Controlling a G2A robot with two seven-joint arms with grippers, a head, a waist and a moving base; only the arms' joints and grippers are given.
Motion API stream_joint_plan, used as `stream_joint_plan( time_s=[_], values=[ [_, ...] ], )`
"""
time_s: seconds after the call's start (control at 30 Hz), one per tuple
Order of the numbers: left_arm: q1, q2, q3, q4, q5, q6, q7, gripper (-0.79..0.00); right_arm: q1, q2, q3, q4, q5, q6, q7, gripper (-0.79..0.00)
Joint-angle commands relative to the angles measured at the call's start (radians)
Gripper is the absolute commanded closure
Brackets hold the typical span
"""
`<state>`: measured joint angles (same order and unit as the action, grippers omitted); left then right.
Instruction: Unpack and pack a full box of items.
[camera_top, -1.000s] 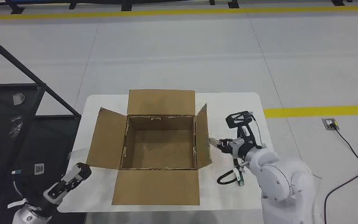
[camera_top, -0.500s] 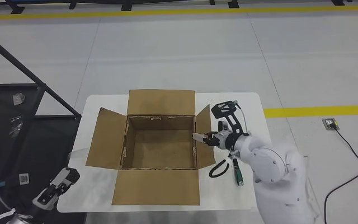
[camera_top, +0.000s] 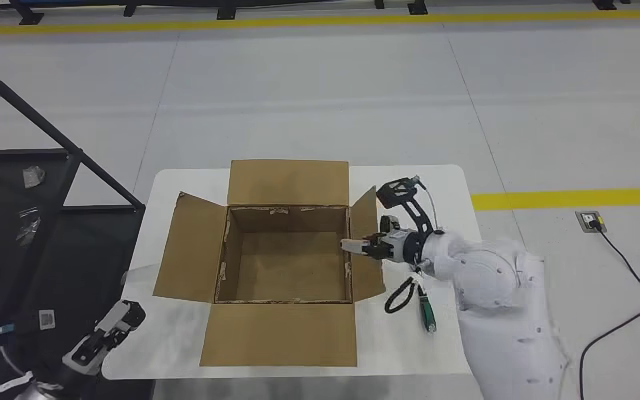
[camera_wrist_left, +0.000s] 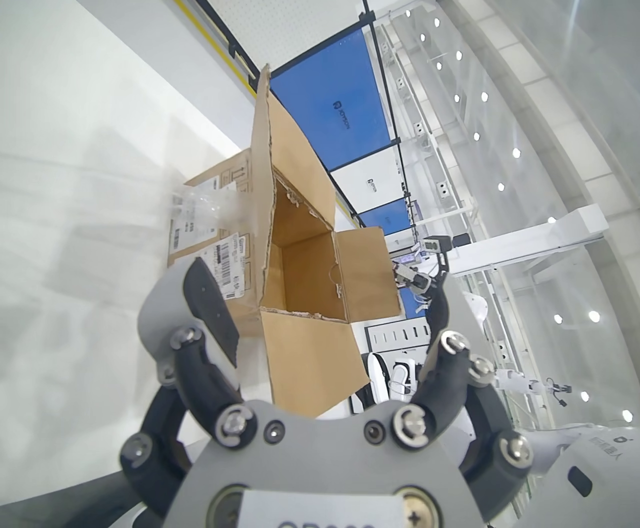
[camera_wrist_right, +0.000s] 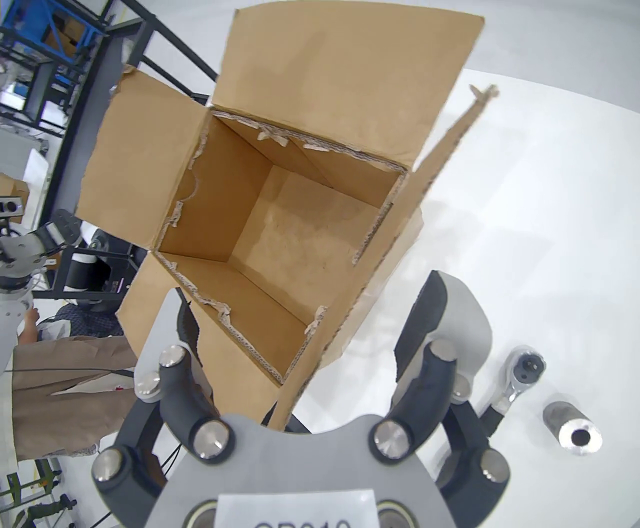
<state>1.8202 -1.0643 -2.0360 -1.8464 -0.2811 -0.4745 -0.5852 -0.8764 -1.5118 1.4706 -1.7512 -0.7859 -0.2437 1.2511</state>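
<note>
Plain brown cardboard box (camera_top: 285, 265), white labels (camera_wrist_left: 227, 250) printed black; white surface (camera_top: 440, 190); silver ratchet (camera_wrist_right: 520, 372), black handle; dull grey cylinder (camera_wrist_right: 572, 430); pale grey floor (camera_top: 300, 90), yellow lines.

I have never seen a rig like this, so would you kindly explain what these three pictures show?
This is a two-armed robot working at a white table. One picture looks down from a camera above its arms. The other two come from a camera on each wrist, so each shows that arm's own pincer up close. On the table stands an open cardboard box, empty inside. Beside it lie a ratchet wrench and a short metal cylinder. The right pincer is open at the box's upright side flap and holds nothing. The left pincer is also open and empty, at the table's edge on the other side of the box.
</note>
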Motion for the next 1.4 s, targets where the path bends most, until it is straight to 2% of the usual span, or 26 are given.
stream_joint_plan(
  time_s=[0.0, 0.1, 0.43, 0.5, 0.63, 0.87, 1.03, 1.37],
  values=[
    [-0.007, 0.000, 0.007, 0.007, 0.006, 0.012, 0.004, -0.785, -0.022, 0.006, 0.025, -0.014, 0.072, -0.046, -0.009, -0.785],
    [-0.021, -0.001, 0.020, 0.017, 0.017, 0.025, 0.012, -0.785, -0.055, 0.016, 0.052, -0.027, 0.157, -0.105, -0.022, -0.785],
    [-0.053, 0.000, 0.031, 0.052, -0.054, 0.052, -0.036, -0.785, -0.058, 0.018, 0.055, -0.028, 0.159, -0.106, -0.022, -0.785],
    [-0.053, 0.000, 0.031, 0.052, -0.054, 0.052, -0.036, -0.785, -0.071, 0.019, 0.054, -0.037, 0.170, -0.112, -0.061, -0.785],
    [-0.053, 0.000, 0.031, 0.052, -0.054, 0.052, -0.036, -0.785, -0.122, 0.024, 0.092, -0.046, 0.284, -0.091, -0.170, -0.785],
    [-0.093, -0.002, 0.046, 0.075, -0.013, 0.136, 0.034, -0.785, -0.150, 0.044, 0.153, 0.022, 0.550, -0.154, -0.169, -0.785],
    [-0.118, -0.002, 0.066, 0.088, 0.015, 0.174, 0.050, -0.785, -0.148, 0.048, 0.163, 0.032, 0.541, -0.134, -0.165, -0.785],
    [-0.117, -0.004, 0.081, 0.047, 0.039, 0.143, 0.036, -0.785, -0.151, 0.060, 0.135, 0.065, 0.614, -0.145, -0.162, -0.785]
  ],
)
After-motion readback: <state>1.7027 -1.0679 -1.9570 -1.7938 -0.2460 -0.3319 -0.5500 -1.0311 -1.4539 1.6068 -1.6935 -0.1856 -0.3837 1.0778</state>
